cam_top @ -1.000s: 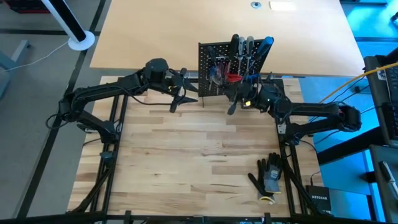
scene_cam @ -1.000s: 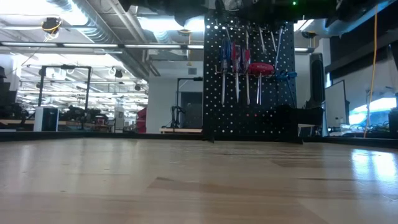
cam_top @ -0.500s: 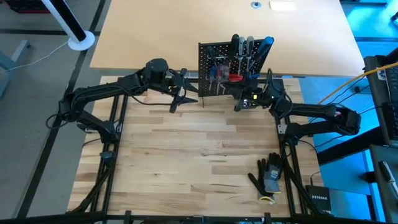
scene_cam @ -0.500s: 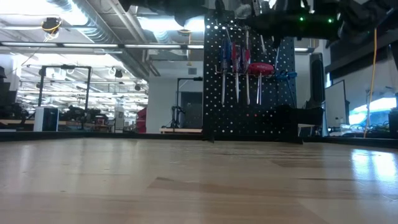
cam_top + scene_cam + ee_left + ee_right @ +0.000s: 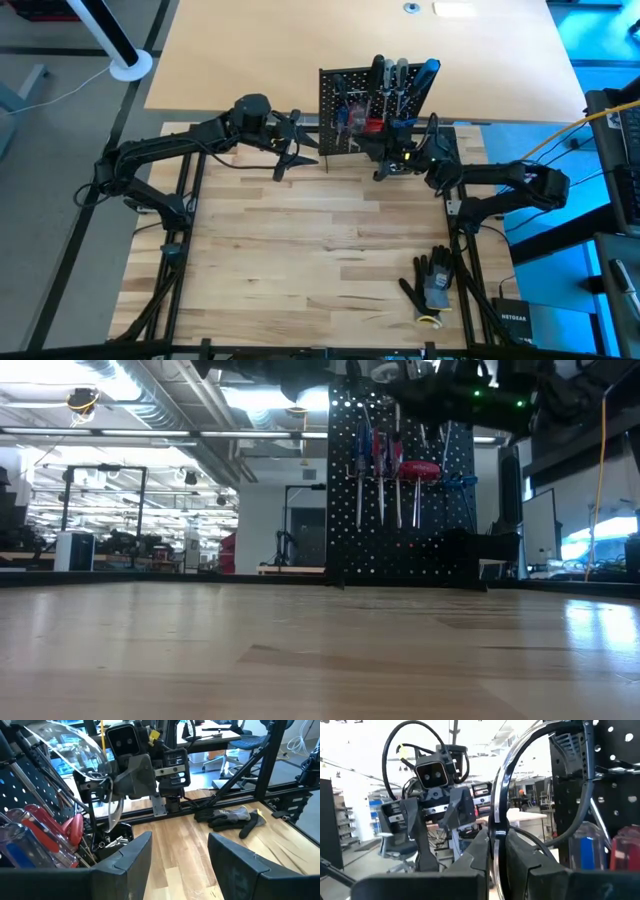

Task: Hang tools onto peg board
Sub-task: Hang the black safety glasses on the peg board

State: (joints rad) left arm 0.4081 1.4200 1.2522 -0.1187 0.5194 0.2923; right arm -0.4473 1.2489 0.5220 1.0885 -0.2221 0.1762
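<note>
The black peg board stands upright at the table's far edge, with red- and blue-handled screwdrivers hanging on it. My right gripper hovers just in front of the board's near face, shut on clear safety glasses. My left gripper hangs open in the air to the left of the board, nothing between its fingers. My right gripper pinches a thin curved rim of the clear glasses between its two fingers. The rim arcs upward out of the fingers, which slant up toward the board. The glasses are clear of the table.
A pair of black gloves lies near the table's right front corner. A small black cup with metal bits sits at the board's foot. The wide wooden table top spreads in front of the board.
My right gripper has sunk a little in front of the peg board, rolled and tipped its fingers upward, staying shut on the glasses. In the low view its arm has come down into the picture beside the board's top.
</note>
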